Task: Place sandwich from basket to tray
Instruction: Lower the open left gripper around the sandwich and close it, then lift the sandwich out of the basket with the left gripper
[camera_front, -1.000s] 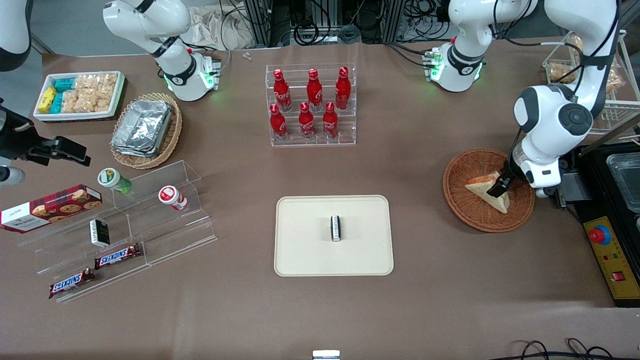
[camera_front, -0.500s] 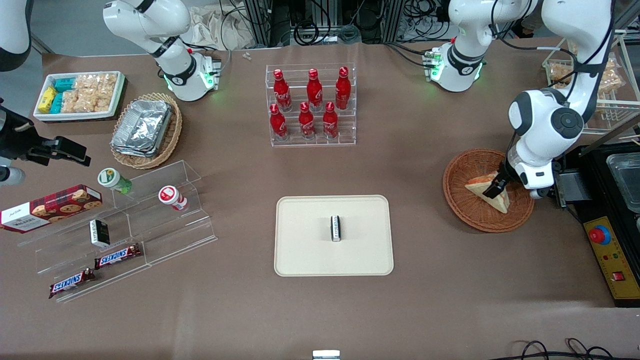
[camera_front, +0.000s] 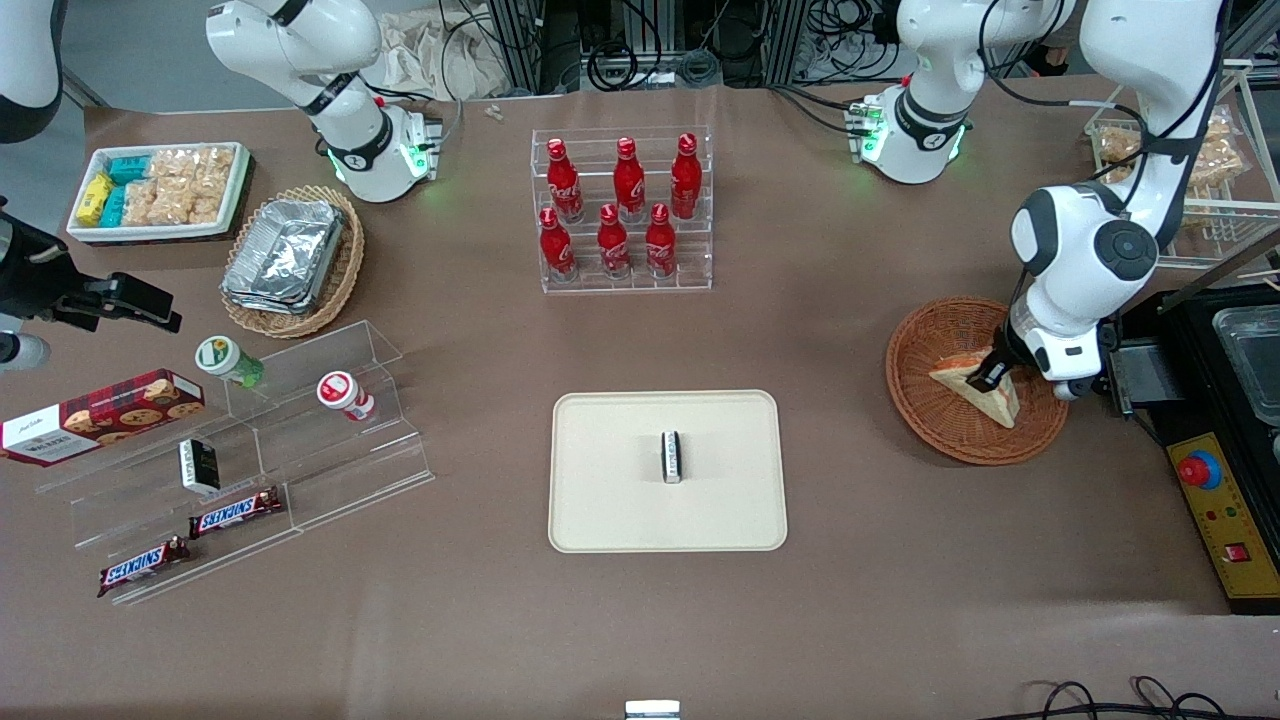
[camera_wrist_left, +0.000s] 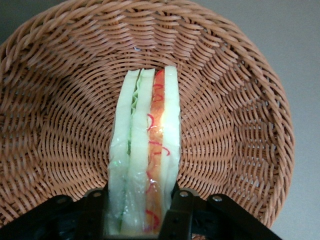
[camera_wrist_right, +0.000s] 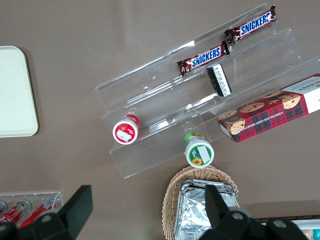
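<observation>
The sandwich (camera_front: 975, 384), a pale bread wedge with red and green filling, stands on edge in the round reddish-brown wicker basket (camera_front: 925, 400) toward the working arm's end of the table. My left gripper (camera_front: 987, 374) is down in the basket and closing on the sandwich. In the left wrist view the sandwich (camera_wrist_left: 145, 150) sits between the two black fingers (camera_wrist_left: 178, 212), over the basket weave (camera_wrist_left: 240, 125). The cream tray (camera_front: 610, 500) lies mid-table, nearer the front camera than the bottle rack, well apart from the basket.
A small dark packet (camera_front: 672, 456) stands on the tray. A clear rack of red bottles (camera_front: 622, 210) stands mid-table. A black machine with a red button (camera_front: 1220, 480) lies beside the basket. An acrylic shelf of snacks (camera_front: 240, 450) and a foil-container basket (camera_front: 290, 260) lie toward the parked arm's end.
The left arm has shifted slightly downward, and its gripper, wide open before, is now closing on the sandwich inside the basket.
</observation>
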